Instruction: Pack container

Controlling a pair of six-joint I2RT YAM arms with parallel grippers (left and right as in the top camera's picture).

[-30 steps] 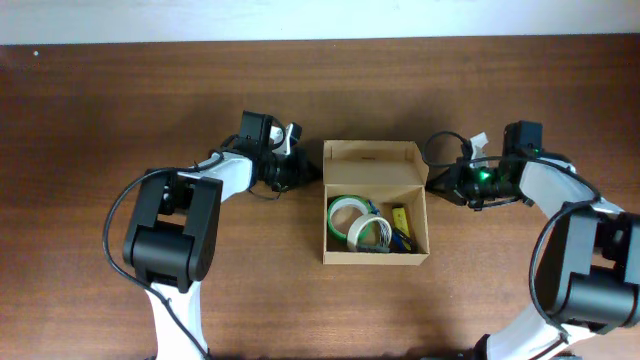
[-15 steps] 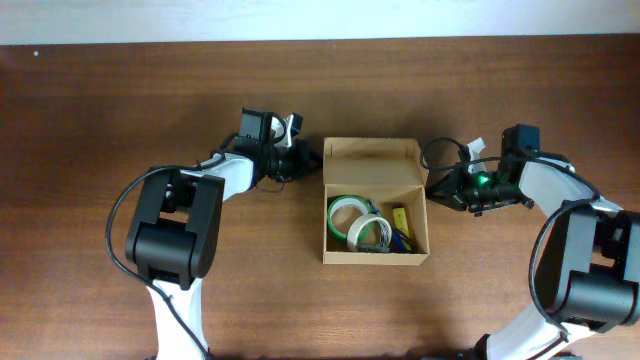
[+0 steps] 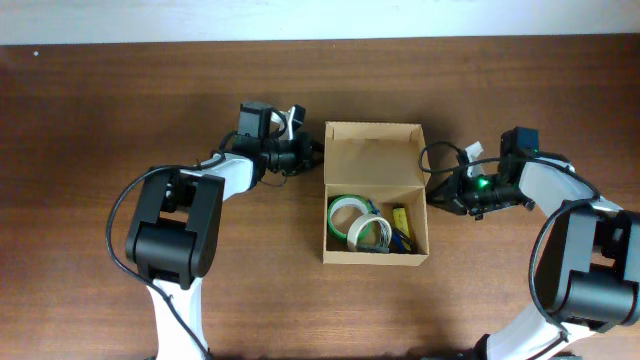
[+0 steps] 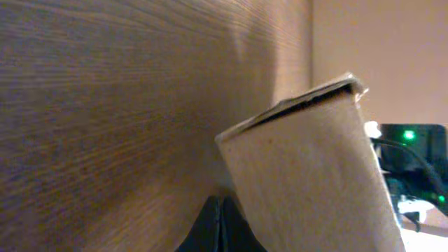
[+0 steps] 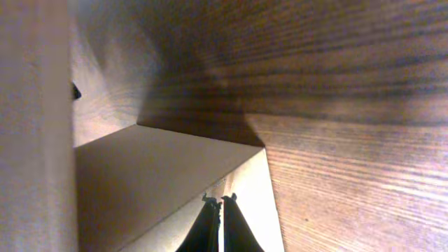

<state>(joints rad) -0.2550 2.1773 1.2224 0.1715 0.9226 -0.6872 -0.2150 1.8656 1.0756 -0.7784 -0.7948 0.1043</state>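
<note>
The small rectangular tan cardboard container [image 3: 372, 155] sits at the centre of the overhead view with its hinged lid flap thrown back toward the top of the frame, so the open compartment faces up in the lower half of the box. Inside, a green roll of tape [image 3: 347, 212] and a pale one overlap on the left, and a small yellow item [image 3: 400, 217] lies at the right; something blue below it is too small to make out. The left gripper [image 3: 312, 155] is held a little above the dark brown wooden table [image 3: 120, 90], just beside the upper left corner of the flap. In the left wrist view its dark fingers [image 4: 220, 227] are pressed together with nothing between them, beside the cardboard wall [image 4: 308, 168]. The right gripper [image 3: 437, 190] is at the box's right side, near the fold of the lid. In the right wrist view its jaws are likewise closed on nothing, the tips [image 5: 219, 210] right against a cardboard panel [image 5: 154, 175]. A small green light [image 3: 484, 182] glows on the right arm.
</note>
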